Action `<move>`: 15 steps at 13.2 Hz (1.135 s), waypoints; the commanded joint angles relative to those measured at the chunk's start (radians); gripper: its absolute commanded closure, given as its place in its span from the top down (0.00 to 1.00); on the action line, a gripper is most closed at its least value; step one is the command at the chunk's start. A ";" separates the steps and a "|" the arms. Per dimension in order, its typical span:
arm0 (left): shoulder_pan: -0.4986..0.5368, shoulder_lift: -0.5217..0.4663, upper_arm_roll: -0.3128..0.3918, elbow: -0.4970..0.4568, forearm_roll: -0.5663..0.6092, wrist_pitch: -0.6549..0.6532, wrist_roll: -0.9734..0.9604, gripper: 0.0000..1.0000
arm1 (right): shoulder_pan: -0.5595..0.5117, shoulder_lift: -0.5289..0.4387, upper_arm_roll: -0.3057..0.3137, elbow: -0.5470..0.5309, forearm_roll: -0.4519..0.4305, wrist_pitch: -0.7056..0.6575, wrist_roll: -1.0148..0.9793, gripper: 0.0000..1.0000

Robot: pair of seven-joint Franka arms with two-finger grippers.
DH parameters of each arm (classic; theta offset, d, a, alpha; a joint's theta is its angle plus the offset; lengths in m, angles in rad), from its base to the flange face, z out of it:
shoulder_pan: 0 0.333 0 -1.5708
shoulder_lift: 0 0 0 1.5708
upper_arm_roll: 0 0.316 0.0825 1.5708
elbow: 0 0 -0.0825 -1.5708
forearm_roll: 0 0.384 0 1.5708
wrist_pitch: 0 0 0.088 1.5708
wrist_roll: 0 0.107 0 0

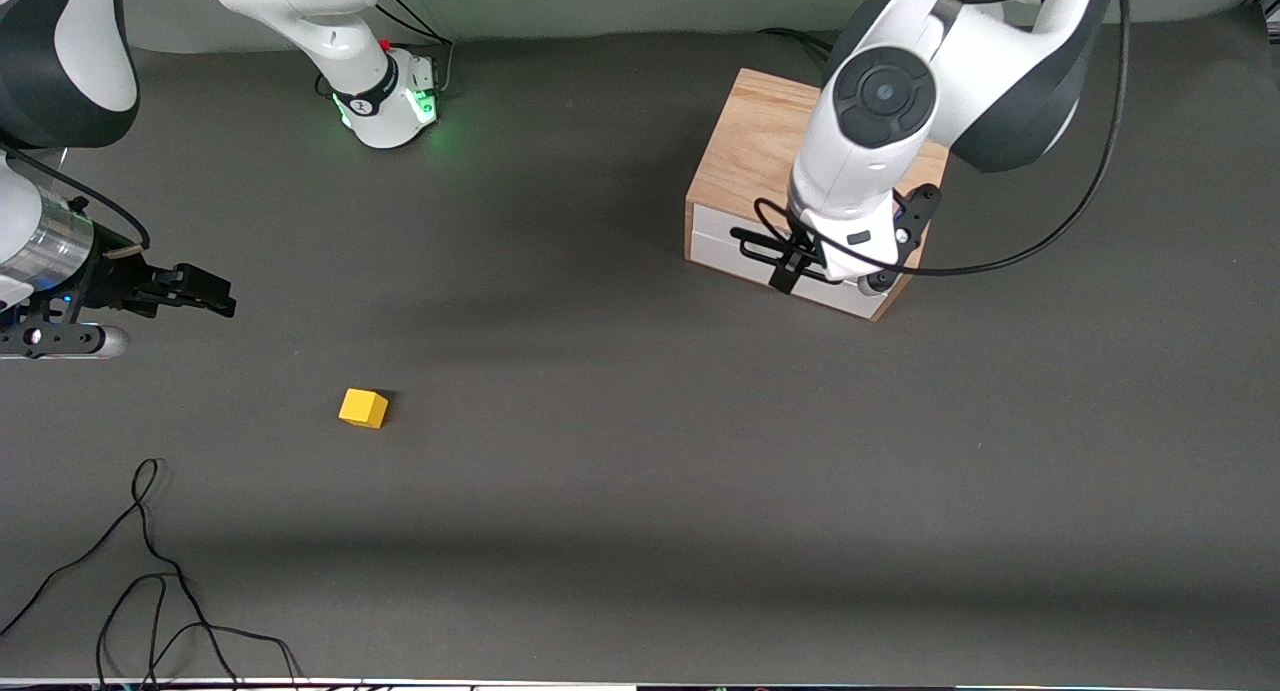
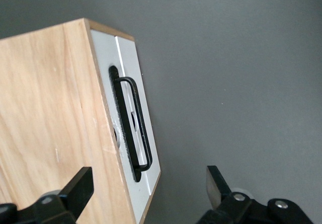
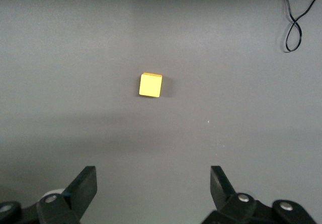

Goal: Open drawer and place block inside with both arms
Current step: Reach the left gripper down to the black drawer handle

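Yellow block (image 1: 363,408) (small cube) on table; both pincers, left (image 1: 800,261) and right (image 1: 205,296), gape.

Part of the drawer (image 1: 760,254) front and its black handle (image 1: 765,243) is being covered by the left gripper (image 1: 800,261) and the left arm's wrist in the front view. The cabinet (image 2: 50,123) is being cut off by the left wrist view's edge. The right gripper (image 1: 205,293) is being seen only from the side, its arm being cropped by the frame edge
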 commanded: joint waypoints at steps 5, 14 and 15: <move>-0.026 0.049 0.014 -0.010 -0.012 -0.042 -0.116 1.00 | 0.005 0.004 -0.008 0.036 -0.009 -0.012 0.020 1.00; -0.014 0.118 0.015 -0.126 -0.003 0.154 -0.099 1.00 | 0.018 0.027 0.001 0.049 -0.007 0.012 0.025 1.00; -0.014 0.126 0.015 -0.128 -0.002 0.158 -0.099 1.00 | 0.018 0.029 0.001 0.049 -0.007 0.012 0.027 1.00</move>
